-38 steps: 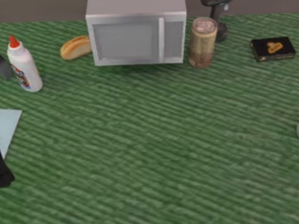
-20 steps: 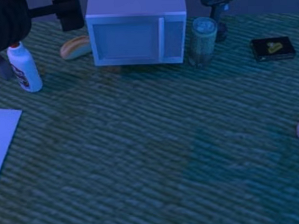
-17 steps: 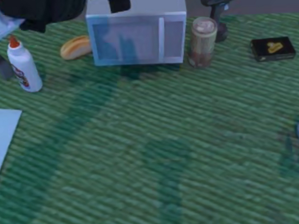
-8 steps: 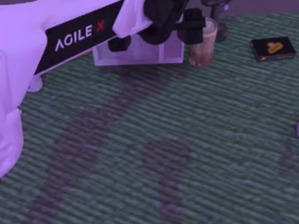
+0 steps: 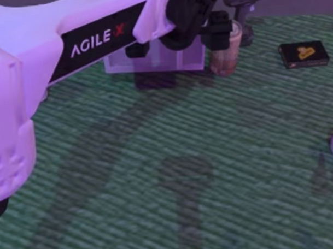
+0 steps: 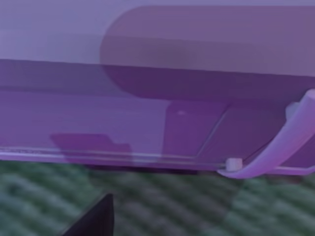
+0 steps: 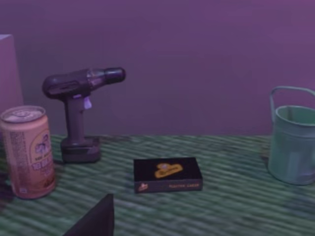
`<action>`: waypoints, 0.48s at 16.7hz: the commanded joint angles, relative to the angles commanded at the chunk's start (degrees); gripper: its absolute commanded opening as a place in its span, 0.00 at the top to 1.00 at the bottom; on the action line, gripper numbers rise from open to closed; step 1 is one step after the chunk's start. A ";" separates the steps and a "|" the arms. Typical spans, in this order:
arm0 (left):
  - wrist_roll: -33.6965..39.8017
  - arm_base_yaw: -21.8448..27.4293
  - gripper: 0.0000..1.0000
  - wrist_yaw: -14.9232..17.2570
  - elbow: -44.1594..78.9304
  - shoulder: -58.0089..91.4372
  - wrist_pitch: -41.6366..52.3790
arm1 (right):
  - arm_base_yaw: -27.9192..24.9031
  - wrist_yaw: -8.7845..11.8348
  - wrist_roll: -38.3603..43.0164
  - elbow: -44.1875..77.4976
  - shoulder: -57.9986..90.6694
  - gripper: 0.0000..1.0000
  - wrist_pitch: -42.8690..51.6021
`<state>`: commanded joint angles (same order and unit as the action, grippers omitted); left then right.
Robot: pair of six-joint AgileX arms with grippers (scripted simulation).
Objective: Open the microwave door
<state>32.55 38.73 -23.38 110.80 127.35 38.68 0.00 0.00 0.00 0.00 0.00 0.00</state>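
- My left gripper (image 5: 218,31), black two-finger tool, hangs at the front of the boxy silver-grey microwave (image 5: 153,60), beside the tan drink can (image 5: 225,56); finger spread: cannot tell.
- Half a second ago it sat slightly further from the front; approach nearly done.
- Windowed silver-grey microwave door (image 6: 147,123) fills my left wrist view, curved pale handle (image 6: 275,152) near; door looks closed.
- Right arm parked, out of top view.

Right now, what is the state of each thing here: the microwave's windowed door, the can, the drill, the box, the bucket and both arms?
silver-grey windowed microwave door: looks shut, flush with the front.
left gripper: at the microwave's front, above the door.
tan drink can: upright.
dark power drill: standing on its base.
flat black box: lying flat.
pale green bucket: upright, handle raised.
right arm: parked, outside the top view.
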 joint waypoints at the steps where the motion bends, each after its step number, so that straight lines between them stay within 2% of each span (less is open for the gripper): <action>1: -0.34 -0.35 0.00 0.22 1.03 1.39 -0.67 | 0.00 0.00 0.00 0.00 0.00 0.00 0.00; 8: -2.81 -3.11 0.00 1.96 7.16 11.78 -5.47 | 0.00 0.00 0.00 0.00 0.00 0.00 0.00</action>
<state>29.74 35.62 -21.42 117.96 139.12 33.21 0.00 0.00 0.00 0.00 0.00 0.00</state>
